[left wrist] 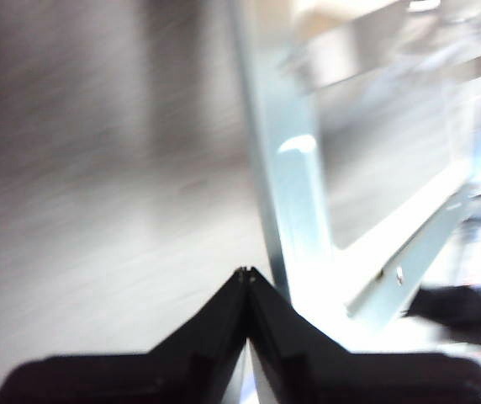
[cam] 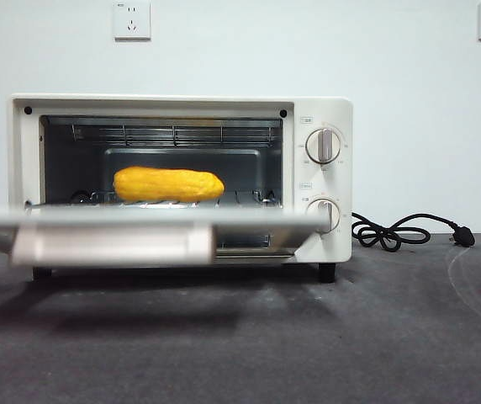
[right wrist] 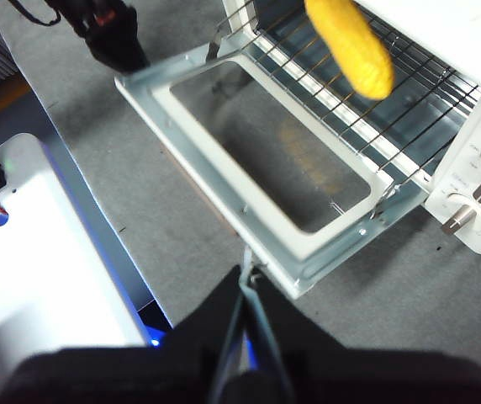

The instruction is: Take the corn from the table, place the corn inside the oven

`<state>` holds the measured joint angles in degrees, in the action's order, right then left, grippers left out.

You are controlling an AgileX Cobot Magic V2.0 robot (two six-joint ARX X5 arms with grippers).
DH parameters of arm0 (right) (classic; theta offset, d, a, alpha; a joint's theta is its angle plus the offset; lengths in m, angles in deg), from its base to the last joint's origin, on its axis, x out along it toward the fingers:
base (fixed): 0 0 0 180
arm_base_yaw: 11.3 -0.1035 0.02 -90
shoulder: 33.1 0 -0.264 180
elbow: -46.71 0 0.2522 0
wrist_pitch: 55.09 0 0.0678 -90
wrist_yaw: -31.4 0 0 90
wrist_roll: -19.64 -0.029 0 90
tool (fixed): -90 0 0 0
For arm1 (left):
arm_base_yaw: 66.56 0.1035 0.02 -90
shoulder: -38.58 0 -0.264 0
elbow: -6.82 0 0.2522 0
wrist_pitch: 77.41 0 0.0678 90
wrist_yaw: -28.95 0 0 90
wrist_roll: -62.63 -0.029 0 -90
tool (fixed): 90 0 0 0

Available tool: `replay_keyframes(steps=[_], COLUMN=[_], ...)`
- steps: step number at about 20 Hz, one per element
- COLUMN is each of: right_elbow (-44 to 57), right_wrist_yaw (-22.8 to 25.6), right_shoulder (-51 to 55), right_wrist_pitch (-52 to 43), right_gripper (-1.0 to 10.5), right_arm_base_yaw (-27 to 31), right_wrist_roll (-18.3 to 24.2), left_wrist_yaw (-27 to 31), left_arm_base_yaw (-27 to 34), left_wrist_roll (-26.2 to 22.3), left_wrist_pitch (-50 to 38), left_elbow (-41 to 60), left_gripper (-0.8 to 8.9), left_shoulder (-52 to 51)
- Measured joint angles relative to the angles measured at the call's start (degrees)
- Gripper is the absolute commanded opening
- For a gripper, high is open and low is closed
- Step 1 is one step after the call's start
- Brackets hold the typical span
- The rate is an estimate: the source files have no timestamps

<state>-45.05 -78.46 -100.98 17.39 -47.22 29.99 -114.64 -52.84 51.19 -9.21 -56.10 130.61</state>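
Table point(cam: 249, 345) bears oven point(cam: 320, 114) (door open)

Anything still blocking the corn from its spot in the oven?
Nothing visible. The corn already lies on the rack inside the oven, whose door hangs open. Both grippers, left and right, are shut and empty.

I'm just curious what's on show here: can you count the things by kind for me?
Corn: 1, lying on the rack inside the oven
Oven: 1, door open
Knobs: 2
Power cord with plug: 1
Wall sockets: 2
Right gripper: 1
Left gripper: 1
Total: 9
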Motion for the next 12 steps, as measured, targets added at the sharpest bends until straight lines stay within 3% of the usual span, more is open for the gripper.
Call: replay_keyframes(steps=[3,7,12], right_elbow=[0.0,0.0,0.0], right_wrist_yaw=[0.0,0.09,0.11], right_shoulder=[0.0,0.0,0.0], right_wrist_pitch=[0.66,1.53,1.27], right_gripper=[0.0,0.0,0.0], right_arm_base_yaw=[0.0,0.0,0.02], right_wrist_roll=[-0.02,-0.02,-0.02], left_wrist_yaw=[-12.63,-21.66,-21.55], left_arm_base_yaw=[1.38,6.86,8.66], left_wrist_roll=[-0.11,1.36,6.71], left_wrist_pitch=[0.13,-2.12,-4.11], left_elbow=[-0.48,-4.61,-8.55], left_gripper=[-0.08,-0.07,-0.07], left_shoulder=[-2.75,-11.98,-27.17])
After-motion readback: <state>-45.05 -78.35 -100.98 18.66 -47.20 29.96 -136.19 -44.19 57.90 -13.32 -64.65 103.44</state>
